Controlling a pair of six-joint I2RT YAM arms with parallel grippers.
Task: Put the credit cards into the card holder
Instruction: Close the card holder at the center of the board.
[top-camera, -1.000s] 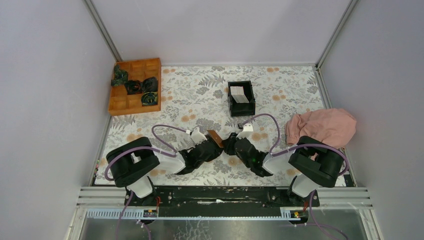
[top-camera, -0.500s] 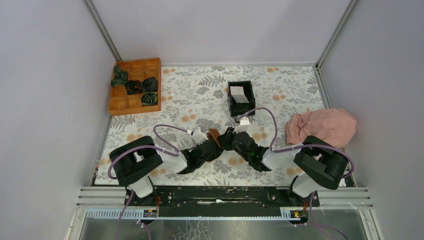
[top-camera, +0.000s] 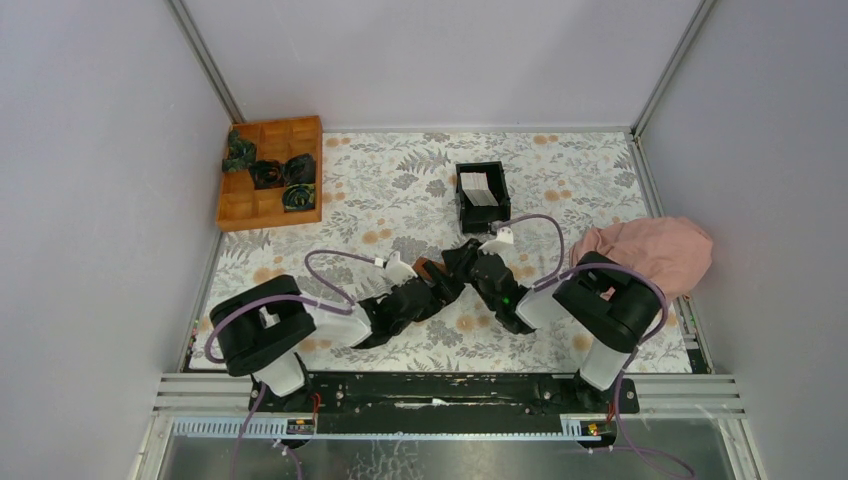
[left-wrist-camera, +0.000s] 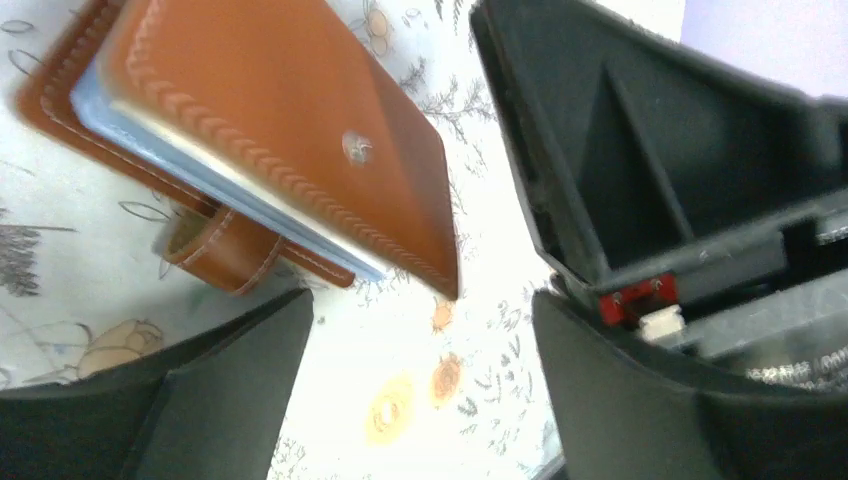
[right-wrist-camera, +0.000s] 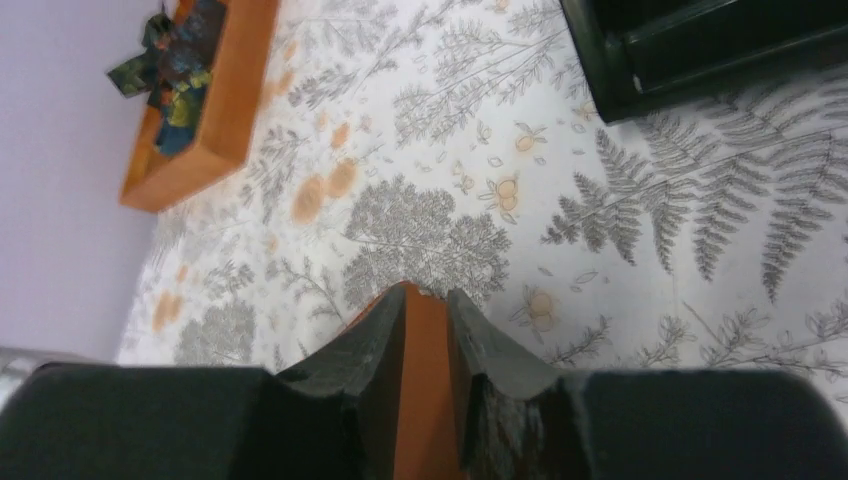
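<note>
Card holder (top-camera: 427, 268) — gripped by right arm only
Top: I find it where both arms meet. Left wrist: left gripper (left-wrist-camera: 420, 300) spread wide, holder just ahead, slanting. Right wrist: right gripper (right-wrist-camera: 425, 300) clamped on its edge.

No text, label, brand, number or sign can be read in any of the views. The flat reddish-brown stitched leather card holder (left-wrist-camera: 250, 110) shows a plain face with one small metal stud, and that is too blurred to tell whether it carries a mark.
</note>
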